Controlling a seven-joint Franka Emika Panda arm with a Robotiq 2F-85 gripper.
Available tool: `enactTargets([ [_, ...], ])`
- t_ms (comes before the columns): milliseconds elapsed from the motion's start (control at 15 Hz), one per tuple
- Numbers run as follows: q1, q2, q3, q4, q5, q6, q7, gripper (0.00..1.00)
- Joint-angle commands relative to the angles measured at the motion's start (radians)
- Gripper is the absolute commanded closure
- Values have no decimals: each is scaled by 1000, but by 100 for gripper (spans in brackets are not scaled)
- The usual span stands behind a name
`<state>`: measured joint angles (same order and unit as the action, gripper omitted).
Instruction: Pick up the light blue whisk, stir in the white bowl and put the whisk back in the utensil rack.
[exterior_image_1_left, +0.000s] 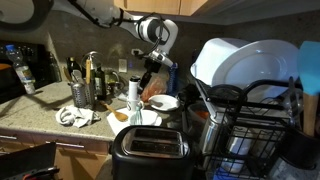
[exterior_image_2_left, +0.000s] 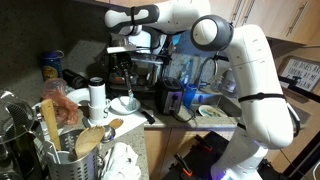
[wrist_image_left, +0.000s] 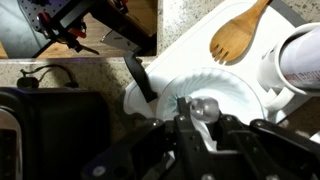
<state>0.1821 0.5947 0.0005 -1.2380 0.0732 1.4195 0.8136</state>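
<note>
Wrist view: light blue whisk (wrist_image_left: 207, 106) is clamped in the pincer (wrist_image_left: 198, 120) over the white bowl (wrist_image_left: 240, 98); stirring seems underway, and return to the utensil rack (exterior_image_1_left: 82, 95) is left.

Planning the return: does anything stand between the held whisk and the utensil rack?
Yes. With the light blue whisk over the white bowl in the gripper, a white container stands beside the bowl, toward the utensil rack; lift over it.

Speckled countertop (exterior_image_1_left: 30, 118) (stone-like) carries a white bowl (wrist_image_left: 235, 95) and black toaster (exterior_image_1_left: 150, 150).
</note>
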Motion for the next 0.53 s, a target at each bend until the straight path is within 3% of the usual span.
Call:
enactTargets([
  [0,32,-18,-21,-16,-73,25,51,90],
  [467,35,-36,-7,-46,-69,159,110,89],
])
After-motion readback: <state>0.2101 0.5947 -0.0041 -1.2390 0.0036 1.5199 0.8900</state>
